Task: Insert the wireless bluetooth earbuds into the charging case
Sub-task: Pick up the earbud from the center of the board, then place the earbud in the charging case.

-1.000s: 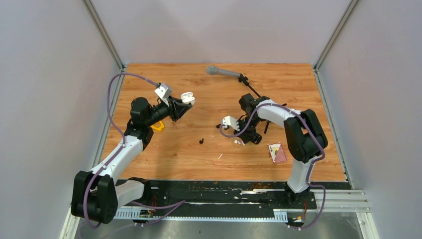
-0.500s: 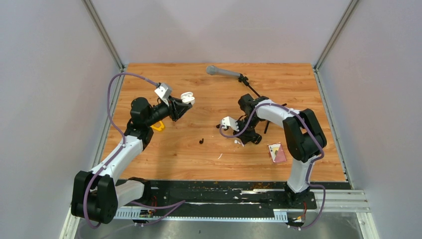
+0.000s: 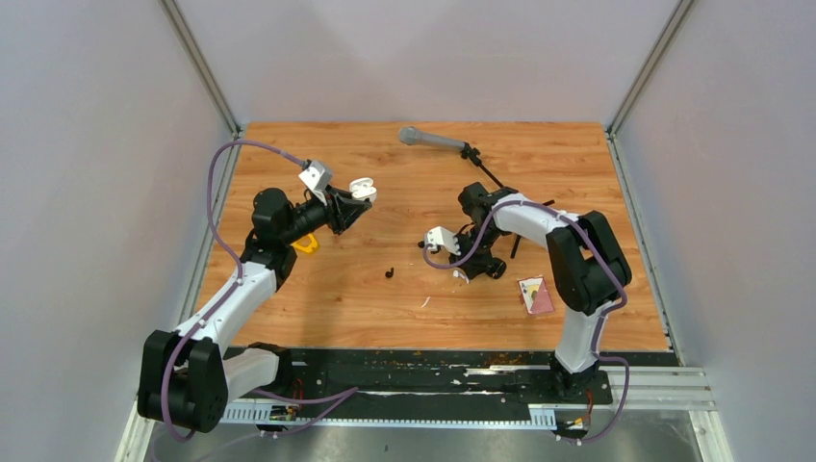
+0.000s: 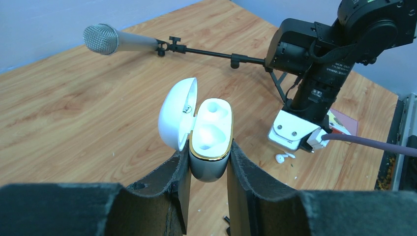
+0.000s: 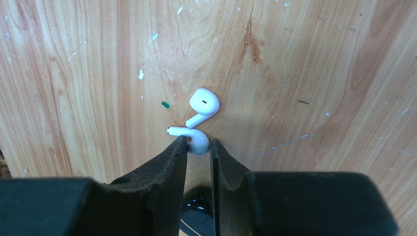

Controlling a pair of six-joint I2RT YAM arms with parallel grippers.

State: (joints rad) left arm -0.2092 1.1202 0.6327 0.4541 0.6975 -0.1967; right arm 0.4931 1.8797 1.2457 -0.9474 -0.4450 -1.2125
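My left gripper (image 3: pixel 354 200) is shut on the white charging case (image 3: pixel 362 188) and holds it above the table. In the left wrist view the case (image 4: pixel 211 123) sits between my fingers (image 4: pixel 179 172) with its lid open and both sockets empty. My right gripper (image 3: pixel 464 271) is down at the table. In the right wrist view its fingertips (image 5: pixel 181 145) pinch the head of one white earbud (image 5: pixel 199 142). A second white earbud (image 5: pixel 204 104) lies touching it just beyond. A black earbud (image 3: pixel 390 272) lies on the wood between the arms. The other black earbud is out of view.
A microphone (image 3: pixel 433 141) on a small black stand lies at the back. A yellow object (image 3: pixel 306 244) sits under the left arm. A pink card (image 3: pixel 535 295) lies at the right. A thin white sliver (image 3: pixel 424 302) lies near the front. A black case (image 5: pixel 199 219) shows under my right fingers.
My right wrist has shifted slightly left over the white earbuds. The left arm holds the case still.
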